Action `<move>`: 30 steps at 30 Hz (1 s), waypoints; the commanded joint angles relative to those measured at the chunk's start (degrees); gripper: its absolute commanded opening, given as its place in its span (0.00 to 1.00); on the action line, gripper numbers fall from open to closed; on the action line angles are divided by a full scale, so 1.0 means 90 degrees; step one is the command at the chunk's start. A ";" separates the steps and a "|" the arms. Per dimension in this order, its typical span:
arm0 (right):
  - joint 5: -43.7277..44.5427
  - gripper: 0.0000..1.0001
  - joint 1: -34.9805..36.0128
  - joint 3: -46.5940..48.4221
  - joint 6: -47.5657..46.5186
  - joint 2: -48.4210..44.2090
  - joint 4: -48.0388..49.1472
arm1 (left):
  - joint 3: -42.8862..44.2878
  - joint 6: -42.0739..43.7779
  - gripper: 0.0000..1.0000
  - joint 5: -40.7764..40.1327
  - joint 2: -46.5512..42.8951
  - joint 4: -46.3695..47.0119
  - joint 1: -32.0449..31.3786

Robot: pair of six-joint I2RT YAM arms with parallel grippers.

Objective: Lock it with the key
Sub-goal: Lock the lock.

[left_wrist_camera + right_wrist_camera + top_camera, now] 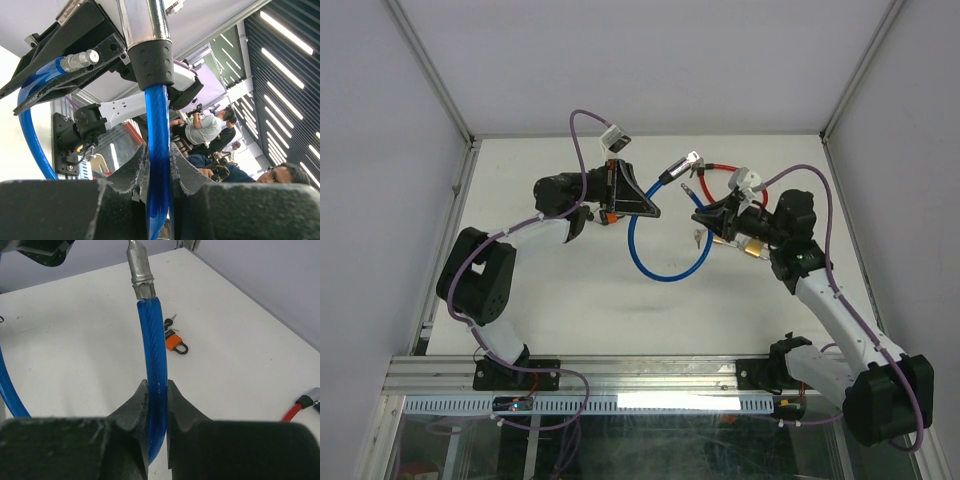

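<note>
Blue cable [151, 350], one; red cable [718, 166], one.

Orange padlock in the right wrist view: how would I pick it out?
Start at the white table, then find the blue cable rising from the right hand. Just right of it lies the orange padlock with keys beside it; small, orange-bodied and dark-shackled, unlike the red cable nearby.
</note>
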 commanded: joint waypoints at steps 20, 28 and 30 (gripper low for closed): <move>0.0849 0.00 0.0626 -0.0871 0.0960 0.0649 0.4263 | 0.0091 -0.0140 0.00 -0.0457 -0.0183 0.1763 -0.0191; 0.1021 0.00 0.0693 -0.0769 0.1158 0.0856 0.4527 | 0.0086 -0.0160 0.00 -0.0455 -0.0153 0.1764 -0.0239; 0.1073 0.00 0.0692 -0.0796 0.1193 0.0798 0.4548 | 0.0067 -0.0156 0.00 -0.0446 -0.0160 0.1756 -0.0244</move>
